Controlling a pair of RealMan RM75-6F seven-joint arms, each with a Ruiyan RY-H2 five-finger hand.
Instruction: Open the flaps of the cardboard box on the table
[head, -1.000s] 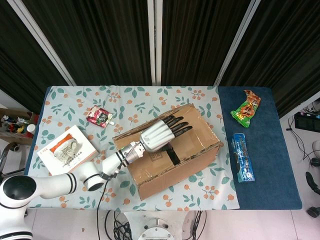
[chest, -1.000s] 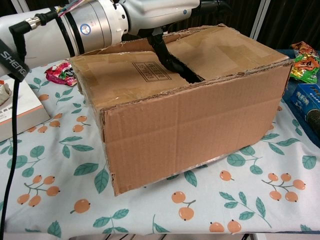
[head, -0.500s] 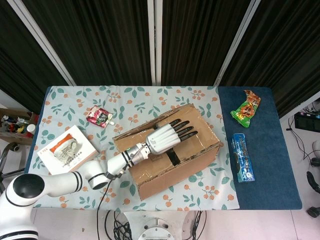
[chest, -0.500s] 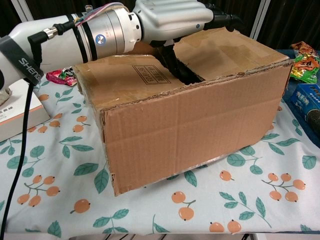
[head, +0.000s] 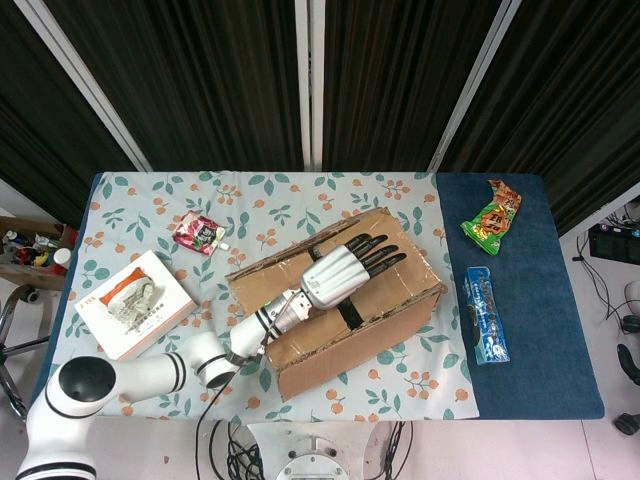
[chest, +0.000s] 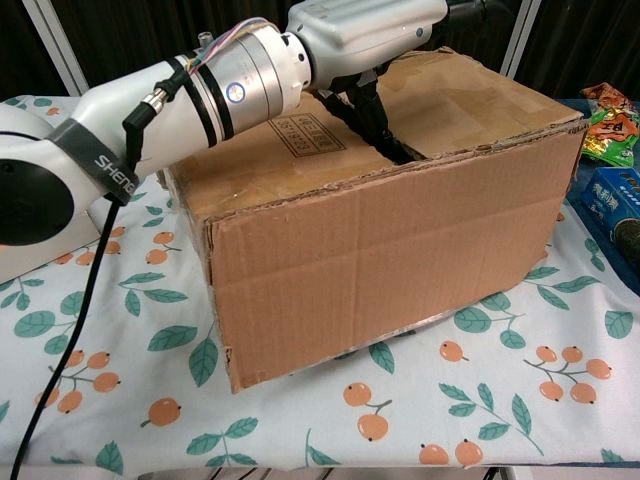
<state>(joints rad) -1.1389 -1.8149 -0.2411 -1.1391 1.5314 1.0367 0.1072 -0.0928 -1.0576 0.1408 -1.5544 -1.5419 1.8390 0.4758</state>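
A brown cardboard box (head: 335, 352) stands at the middle of the table, turned at an angle; its top flaps lie down with a dark gap along the seam. My left hand (head: 352, 268) lies over the top, with its dark fingers (head: 380, 254) stretched out and spread across the far-right flap. In the chest view the left hand (chest: 365, 25) hovers over the box (chest: 380, 260), and its thumb (chest: 372, 112) reaches down into the seam gap. It holds nothing. My right hand shows in neither view.
A red pouch (head: 197, 233) and a white carton (head: 133, 303) lie left of the box on the floral cloth. On the blue mat (head: 545, 350) to the right lie a green snack bag (head: 492, 217) and a blue packet (head: 485, 313).
My left hand has slid further right and forward across the box top, and the forearm now reaches over the near-left flap. The flaps stay down.
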